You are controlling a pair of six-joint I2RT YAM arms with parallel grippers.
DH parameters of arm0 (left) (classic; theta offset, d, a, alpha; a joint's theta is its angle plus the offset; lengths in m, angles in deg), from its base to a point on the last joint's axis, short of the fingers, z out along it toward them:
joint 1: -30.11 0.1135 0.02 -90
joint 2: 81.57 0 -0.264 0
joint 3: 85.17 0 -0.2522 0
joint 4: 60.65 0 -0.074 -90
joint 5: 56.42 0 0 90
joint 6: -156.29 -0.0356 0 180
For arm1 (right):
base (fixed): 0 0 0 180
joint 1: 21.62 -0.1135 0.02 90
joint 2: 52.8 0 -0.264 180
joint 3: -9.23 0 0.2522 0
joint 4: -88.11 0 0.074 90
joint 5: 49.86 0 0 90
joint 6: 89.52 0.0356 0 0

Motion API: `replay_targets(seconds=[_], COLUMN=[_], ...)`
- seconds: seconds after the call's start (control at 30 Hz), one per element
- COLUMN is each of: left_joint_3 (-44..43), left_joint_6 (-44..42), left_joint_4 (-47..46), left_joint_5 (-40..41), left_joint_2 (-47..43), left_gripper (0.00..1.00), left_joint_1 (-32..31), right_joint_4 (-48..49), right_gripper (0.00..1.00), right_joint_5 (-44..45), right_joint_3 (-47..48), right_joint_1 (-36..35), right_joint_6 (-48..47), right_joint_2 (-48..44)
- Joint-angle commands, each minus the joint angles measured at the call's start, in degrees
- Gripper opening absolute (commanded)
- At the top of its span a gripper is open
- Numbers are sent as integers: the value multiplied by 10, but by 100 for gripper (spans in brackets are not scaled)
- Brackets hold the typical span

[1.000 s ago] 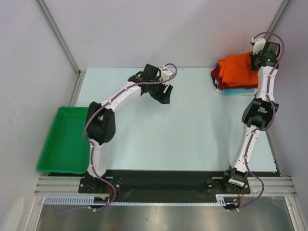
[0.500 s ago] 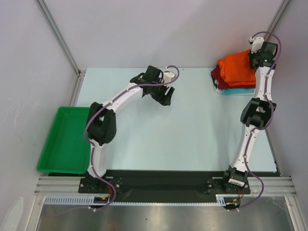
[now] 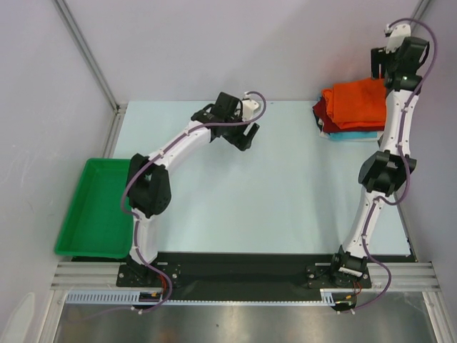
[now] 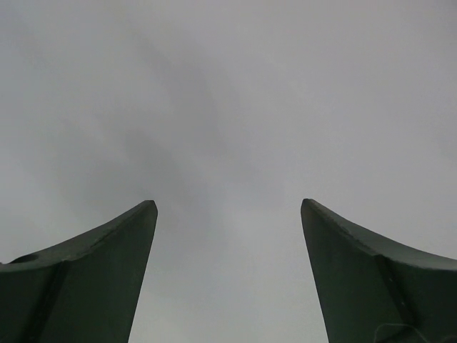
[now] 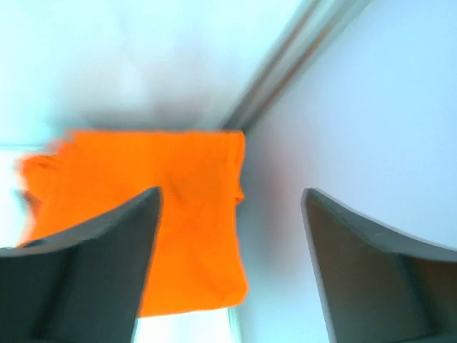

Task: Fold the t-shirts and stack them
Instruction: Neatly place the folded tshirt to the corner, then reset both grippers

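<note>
right gripper [image 5: 230, 207] hangs above far right corner, jaws spread wide, nothing between them. orange t-shirt [image 5: 164, 229] below it, folded, blurred in wrist view. top view: orange t-shirt tops stack [image 3: 350, 118] in far right corner of table [image 3: 285, 193]; dark red and teal layers beneath, perhaps more, edges hard to separate. left gripper [image 3: 246, 136] over far middle of table, jaws wide apart, empty, well apart from stack. green tray [image 3: 93, 207] at left edge.
</note>
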Motion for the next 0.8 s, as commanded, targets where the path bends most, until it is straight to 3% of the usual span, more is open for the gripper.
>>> replay_targets(seconds=[0.0,0.1,0.33,0.43,0.5,0.63,0.77], left_joint_3=[-59,-71,-81,-58,-38,38,19], left_joint_6=[-35,-47,51,94,118,142,132], left_joint_4=[-20,-31,-57,-78,-99,-202,-187], left_joint_5=[70,99,132,163,182,190,225], left_joint_2=[-50,-50,-51,-65,-74,-107,-83], left_gripper=[89,100,100,100,100,100,100], left_joint_1=[0,9,66,93,109,139,139], right_joint_4=[2,-23,2,31,57,122,167], right_gripper=[92,100,100,100,100,100,100], right_joint_5=[-54,-84,-247,-259,-222,-68,13], right_joint_3=[-32,-119,-386,-465,-504,-584,-630], right_joint_1=[-26,-40,-46,-60,-88,-151,-209], right_joint_6=[33,79,277,331,336,336,314], right_joint_2=[-114,-161,-272,-304,-312,-338,-328])
